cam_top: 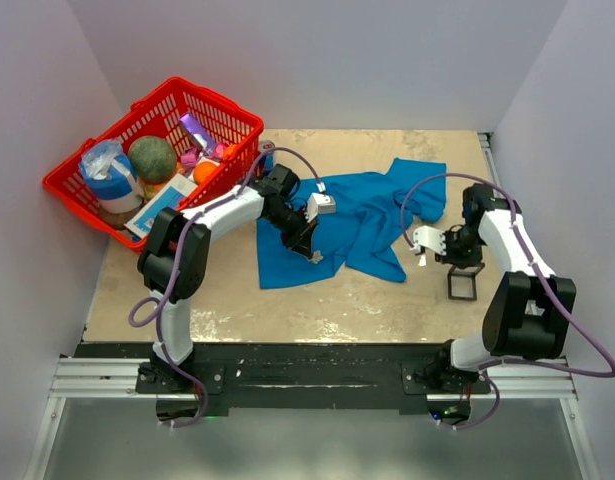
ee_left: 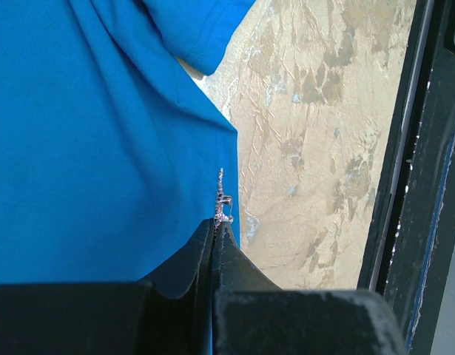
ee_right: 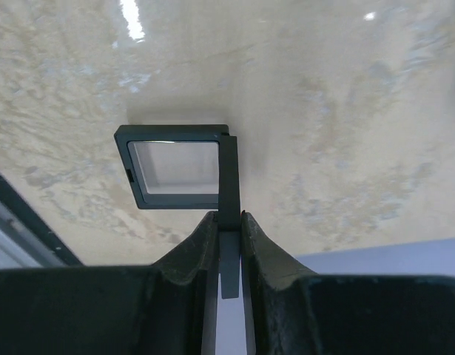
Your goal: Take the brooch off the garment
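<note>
Left arm (cam_top: pixel 217 215) reaches forward and inward, wrist tipped down over the blue T-shirt (cam_top: pixel 362 215). Left gripper (ee_left: pixel 216 225) is pinched narrow on the brooch (ee_left: pixel 223 198), which sits at its tips against the shirt's edge. Cannot tell if it is still pinned.

Right arm (cam_top: pixel 507 235) reaches forward. Right gripper (ee_right: pixel 228 220) is narrow, clamping the upright lid of a black case (ee_right: pixel 179 166); the white-lined tray lies flat just ahead of the tips.

Red basket (cam_top: pixel 87 195), far left of the left gripper, holds a greenish ball (cam_top: pixel 152 157), a blue-white bundle (cam_top: pixel 107 172) and packets.
</note>
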Controlling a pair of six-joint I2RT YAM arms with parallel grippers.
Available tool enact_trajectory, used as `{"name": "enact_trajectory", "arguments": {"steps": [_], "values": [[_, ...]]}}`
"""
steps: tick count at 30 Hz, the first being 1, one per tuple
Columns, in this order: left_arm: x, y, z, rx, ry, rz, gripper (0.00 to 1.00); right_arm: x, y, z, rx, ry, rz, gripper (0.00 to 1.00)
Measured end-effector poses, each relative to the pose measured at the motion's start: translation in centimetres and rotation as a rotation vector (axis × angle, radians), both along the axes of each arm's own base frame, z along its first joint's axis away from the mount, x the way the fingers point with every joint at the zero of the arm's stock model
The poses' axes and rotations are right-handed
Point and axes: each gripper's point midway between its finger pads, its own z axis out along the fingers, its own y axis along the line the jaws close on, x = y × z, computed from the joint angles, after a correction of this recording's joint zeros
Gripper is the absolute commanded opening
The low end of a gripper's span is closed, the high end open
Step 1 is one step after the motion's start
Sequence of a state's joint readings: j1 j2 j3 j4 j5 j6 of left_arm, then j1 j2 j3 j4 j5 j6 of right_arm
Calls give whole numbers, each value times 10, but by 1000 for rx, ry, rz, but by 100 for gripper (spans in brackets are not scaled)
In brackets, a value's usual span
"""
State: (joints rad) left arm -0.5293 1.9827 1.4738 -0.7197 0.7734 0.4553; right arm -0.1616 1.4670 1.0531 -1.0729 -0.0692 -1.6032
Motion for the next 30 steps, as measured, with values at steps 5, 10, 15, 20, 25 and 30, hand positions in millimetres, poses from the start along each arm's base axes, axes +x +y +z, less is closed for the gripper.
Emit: {"name": "enact_trajectory", "arguments": {"steps": [5,10,15,20,25,30], "values": [[0,0,0,1,0,0,0,40,14,24,-16,-117,71,15],[0,0,0,1,0,0,0,78,25,24,-27,-167,103,15],[0,1,-1,5,1,1,0,98,31,5,-34,-143,108,16],[0,1,-1,9,0,3,0,111,32,2,-32,-149,92,25],[-1,2,-1,11,3,3,0,112,32,2,-36,-153,89,31],[0,4,-1,14,8,7,0,110,32,2,-35,-144,87,35]]}}
